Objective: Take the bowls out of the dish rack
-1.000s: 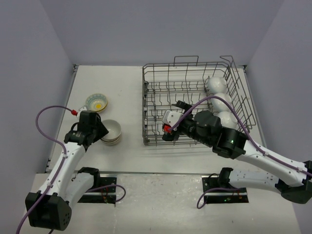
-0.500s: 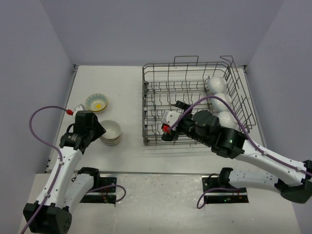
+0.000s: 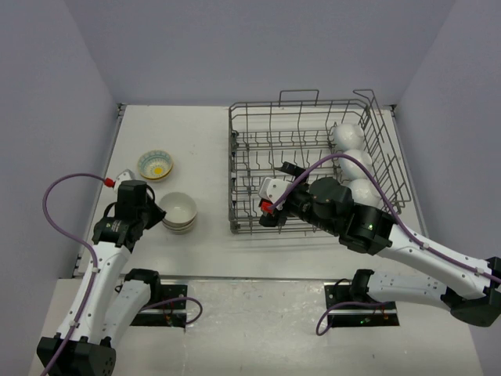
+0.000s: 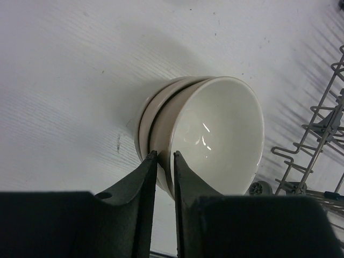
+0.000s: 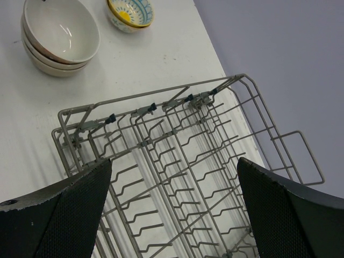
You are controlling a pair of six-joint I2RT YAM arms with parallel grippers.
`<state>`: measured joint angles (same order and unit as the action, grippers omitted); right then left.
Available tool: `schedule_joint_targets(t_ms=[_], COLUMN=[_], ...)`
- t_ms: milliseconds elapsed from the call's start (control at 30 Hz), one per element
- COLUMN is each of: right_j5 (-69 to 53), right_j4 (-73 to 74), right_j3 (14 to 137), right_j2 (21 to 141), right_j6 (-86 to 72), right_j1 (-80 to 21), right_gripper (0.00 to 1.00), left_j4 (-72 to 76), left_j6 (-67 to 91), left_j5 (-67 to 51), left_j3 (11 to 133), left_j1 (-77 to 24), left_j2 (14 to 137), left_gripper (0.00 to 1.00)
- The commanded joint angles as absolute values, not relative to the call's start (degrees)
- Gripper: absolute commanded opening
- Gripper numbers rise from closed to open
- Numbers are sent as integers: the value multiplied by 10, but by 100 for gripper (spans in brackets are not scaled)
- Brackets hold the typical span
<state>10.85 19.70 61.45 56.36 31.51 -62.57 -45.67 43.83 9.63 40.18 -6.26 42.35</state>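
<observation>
Three cream bowls (image 3: 179,211) sit stacked on the table left of the dish rack (image 3: 249,149). The stack fills the left wrist view (image 4: 215,134). My left gripper (image 3: 156,205) is shut to a thin slit, with its tips (image 4: 165,153) right at the stack's near side and the top bowl's rim between them. A teal-rimmed bowl with a yellow centre (image 3: 155,164) stands behind the stack. Three white bowls (image 3: 354,163) stand on edge along the rack's right side. My right gripper (image 3: 278,184) hangs open and empty over the rack's front left tines (image 5: 177,156).
The rack takes up the right half of the table, its handle loops standing above the rim. Grey walls close in the left, back and right. The right wrist view also shows the stacked bowls (image 5: 59,35) and the teal-rimmed bowl (image 5: 130,13).
My left arm has risen a little, and its fingers have come together. The right arm and all the bowls have stayed put.
</observation>
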Motion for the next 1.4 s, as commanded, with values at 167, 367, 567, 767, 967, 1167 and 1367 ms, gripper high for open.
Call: schedule_joint_targets(t_ms=[167,367,567,767,967,1167,1367], right_j5=[105,104,139,177,304,294,251], right_j4=[181,180,180,181,182,251,299], right_j3=[620,623,638,672,658,643,622], right_j2=[571,572,590,603,564,540,521], right_j6=[305,300,270,118,2,-85,-135], right_j1=[-621,-617,-602,-506,-472,-355,-320], right_gripper=[99,99,99,99,99,99,99], left_j4=[-475,-502,-526,-519,-454,-368,-295], left_j6=[440,449,434,363,306,260,258], left_j5=[72,77,87,69,-46,-179,-254], left_j3=[409,417,461,551,599,599,599], left_j1=[-61,-61,-61,-61,-61,-62,-63], left_j2=[403,382,348,301,360,410,450], left_gripper=[17,33,73,100,100,100,100])
